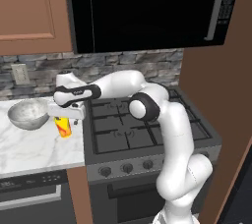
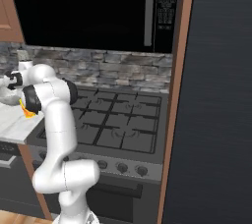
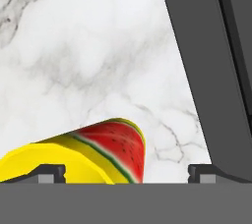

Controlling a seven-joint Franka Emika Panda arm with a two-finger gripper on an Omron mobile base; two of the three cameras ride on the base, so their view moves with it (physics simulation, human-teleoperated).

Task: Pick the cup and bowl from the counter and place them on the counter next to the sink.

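Observation:
The small yellow cup [image 1: 63, 127] with its red mark stands on the white marble counter [image 1: 34, 152], close to the stovetop's left edge. My gripper [image 1: 64, 116] hangs directly over it, pointing down. In the hand view the cup [image 3: 98, 149] sits low between the fingertips [image 3: 47, 173], nearer the left one, and the gripper [image 3: 128, 173] is open with its jaws wide apart. The wide silver-grey bowl [image 1: 27, 114] rests on the counter just left of the cup. In the right base view a sliver of the cup [image 2: 27, 109] peeks from behind my arm. The sink is out of view.
The black gas stovetop [image 1: 133, 125] borders the counter on the right; its dark edge [image 3: 197, 70] runs beside the cup. A black microwave [image 1: 147, 7] hangs above. A stone backsplash with an outlet [image 1: 20, 73] closes the back. A tall dark panel [image 2: 216, 95] stands right.

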